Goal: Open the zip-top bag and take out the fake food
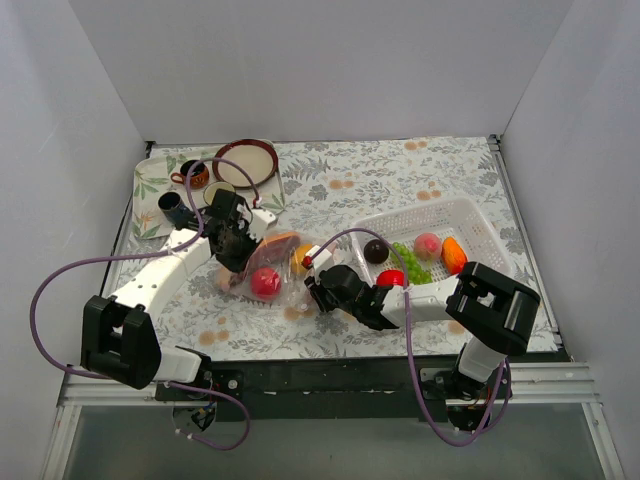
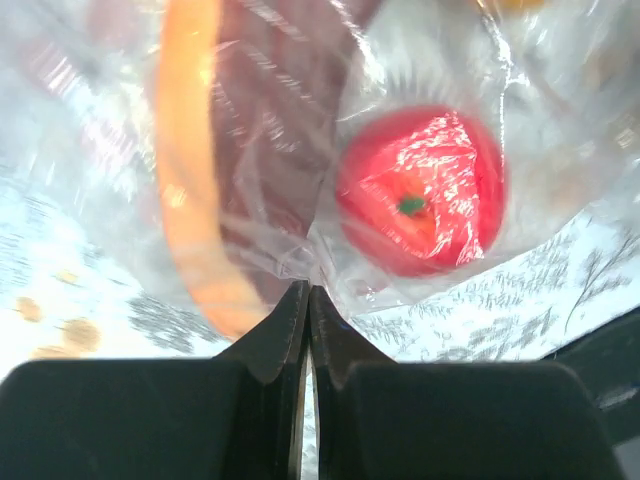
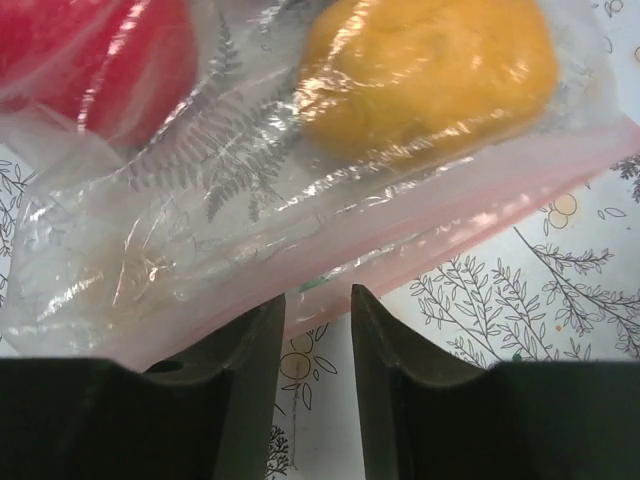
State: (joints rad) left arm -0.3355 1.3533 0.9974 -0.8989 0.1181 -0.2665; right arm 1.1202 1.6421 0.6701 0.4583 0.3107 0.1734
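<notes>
Two pincers of mine are at the zip-top bag [image 1: 290, 292], which lies on the near half of the surface [image 3: 560, 290], around the middle, just left of the white basket [image 1: 470, 212]. My left pincer [image 2: 308, 300] is closed tight, its tips meeting on a fold of the bag's clear film at the bag's left end. Just past those tips, inside the bag, sit a red ball [image 2: 420, 190] and a brown-maroon long piece [image 2: 262, 140] with an orange band along it.

My right pincer [image 3: 318, 300] stands partly open with nothing between its tips; the patterned surface and some of the bag's pink-edged film show in the gap. The bag's pink zip strip [image 3: 450, 215] runs just ahead of those tips. Its edge lies over one fingertip, but I cannot tell whether it touches. Behind the strip, inside the bag, is an orange fruit [image 3: 430, 70].

More fake food [image 1: 390, 278] lies in the basket toward the surface's right edge: a dark ball [image 1: 376, 251], green grapes [image 1: 410, 262], a pinkish ball [image 1: 427, 245] and an orange piece [image 1: 454, 255].
</notes>
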